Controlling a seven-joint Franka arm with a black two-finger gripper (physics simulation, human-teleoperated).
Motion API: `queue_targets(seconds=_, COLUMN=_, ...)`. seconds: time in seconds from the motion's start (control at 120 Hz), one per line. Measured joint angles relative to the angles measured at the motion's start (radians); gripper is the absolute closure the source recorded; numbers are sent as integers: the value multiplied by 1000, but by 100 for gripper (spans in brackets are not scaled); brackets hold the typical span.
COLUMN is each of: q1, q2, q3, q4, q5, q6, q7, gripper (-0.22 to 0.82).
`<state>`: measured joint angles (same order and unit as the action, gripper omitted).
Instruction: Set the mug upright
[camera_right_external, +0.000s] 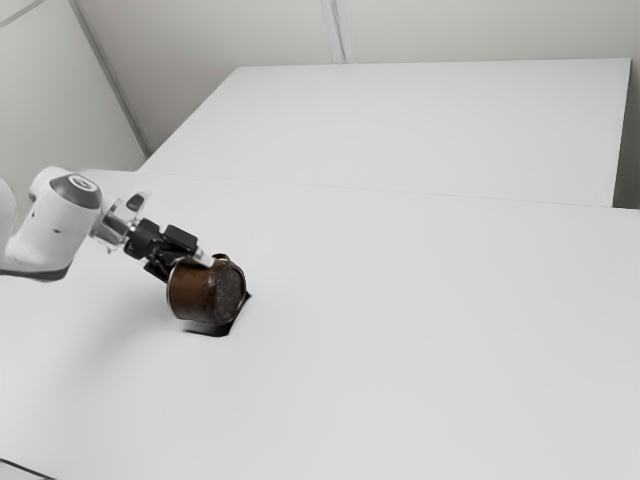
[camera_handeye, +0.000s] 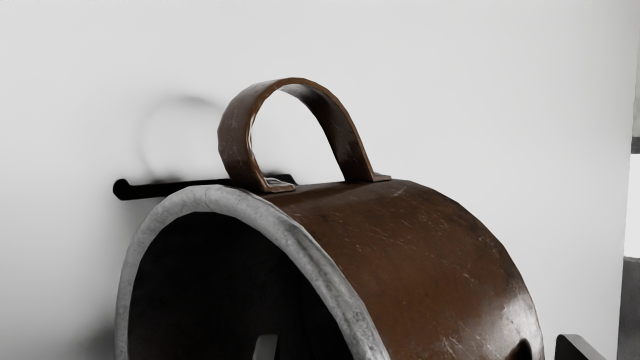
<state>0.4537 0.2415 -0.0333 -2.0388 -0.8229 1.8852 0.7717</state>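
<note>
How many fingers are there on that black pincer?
2. In the wrist view, one finger shows against the dark mouth of the mug; the other finger is across from it, past the mug's brown outer wall.

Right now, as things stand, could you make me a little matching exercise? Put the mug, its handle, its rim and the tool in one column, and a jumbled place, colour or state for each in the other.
1. Mug
2. Handle
3. Rim
4. Tool

A. Pale grey, circling a dark opening
B. Mostly black, at the end of the arm
C. Tipped onto its side, not upright
D. A brown loop standing out from a curved wall

Pairs: 1-C, 2-D, 3-A, 4-B
</note>
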Motion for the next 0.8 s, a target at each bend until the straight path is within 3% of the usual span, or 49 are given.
queue_targets(seconds=0.1, q1=3, q2=0, q3=-1, q4=-4, q5=-61, q6=-26, q7=36, gripper=5)
queue_targets(seconds=0.308, q1=3, q2=-3, q3=-3, q4=-5, q5=-116, q6=-61, q7=94, gripper=48)
queue_targets(seconds=0.458, q1=4, q2=-12, q3=-9, q4=-9, q5=-137, q6=-78, q7=126, gripper=65)
queue_targets(seconds=0.558, q1=3, q2=-39, q3=-21, q4=-25, q5=-144, q6=-82, q7=143, gripper=71)
queue_targets(seconds=0.8, q1=-18, q2=-131, q3=-26, q4=-53, q5=-136, q6=-74, q7=173, gripper=76)
